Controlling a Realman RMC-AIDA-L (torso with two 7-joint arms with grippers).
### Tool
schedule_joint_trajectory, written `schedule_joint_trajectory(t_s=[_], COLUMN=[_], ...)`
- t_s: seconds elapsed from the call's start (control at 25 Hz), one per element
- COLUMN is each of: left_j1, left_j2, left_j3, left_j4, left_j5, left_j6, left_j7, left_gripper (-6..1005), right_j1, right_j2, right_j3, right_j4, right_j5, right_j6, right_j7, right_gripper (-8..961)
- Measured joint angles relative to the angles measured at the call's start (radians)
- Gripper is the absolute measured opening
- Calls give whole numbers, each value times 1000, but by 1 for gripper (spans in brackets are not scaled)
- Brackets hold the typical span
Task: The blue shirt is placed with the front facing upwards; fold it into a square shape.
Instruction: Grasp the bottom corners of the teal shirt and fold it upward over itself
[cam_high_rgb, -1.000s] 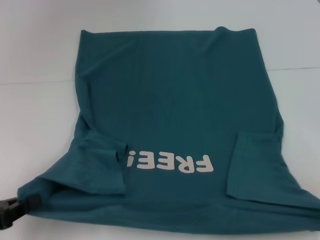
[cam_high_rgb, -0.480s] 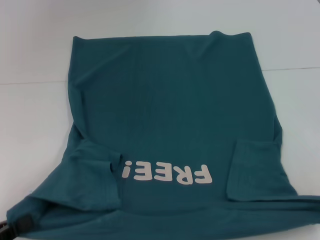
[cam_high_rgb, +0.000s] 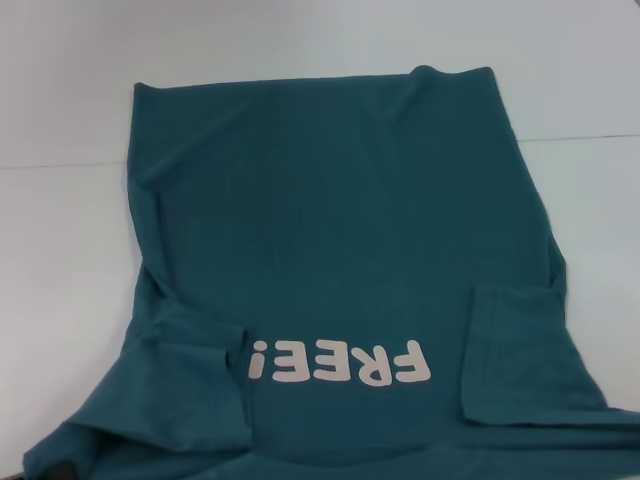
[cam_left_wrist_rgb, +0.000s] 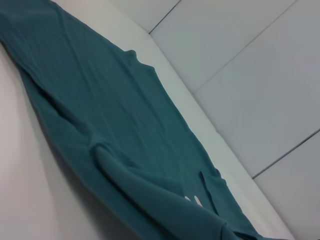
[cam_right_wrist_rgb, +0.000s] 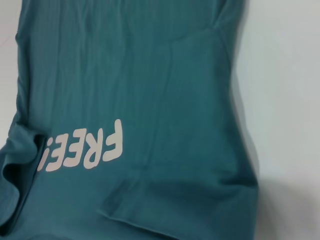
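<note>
- Blue shirt (cam_high_rgb: 340, 250) lies face up on the white table (cam_high_rgb: 60, 250), the cream "FREE!" lettering (cam_high_rgb: 340, 363) near the robot's edge and both short sleeves already turned in over the chest.
- Over the last second the far hem has slid slightly nearer the robot and the whole cloth has been drawn with it; the lettering has drifted a little nearer the robot.
- The left gripper (cam_high_rgb: 62, 472), a black shape plainly in view at the cloth's edge a second ago, is now almost wholly hidden at the shirt's near left corner; only a dark sliver shows, so its fingers cannot be told apart or together.
- This reads as flattening or repositioning, not yet a fold: the square is still to be made.
- The right gripper is not seen in any view.
- The left wrist view shows what the head view hides: a raised roll of cloth along the left sleeve fold.
- The right wrist view shows the right sleeve's folded edge lying flat beside the lettering.
</note>
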Motion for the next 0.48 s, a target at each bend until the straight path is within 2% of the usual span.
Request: schedule_joint_trajectory(t_s=[0.32,0.48], left_j1=[15,27], left_j2=[2,4], left_j3=[1,-4], left_j4=[20,16], left_j5=[3,4], left_j6=[1,7], left_j7=[14,17], left_gripper=[48,49], right_j1=[-18,-40], right_j2=[1,16], right_j3=[24,27], right_j4=[0,-9], right_j5=[0,0], right_j6=[-27,-49], right_j7=[-16,-25], right_gripper=[22,21])
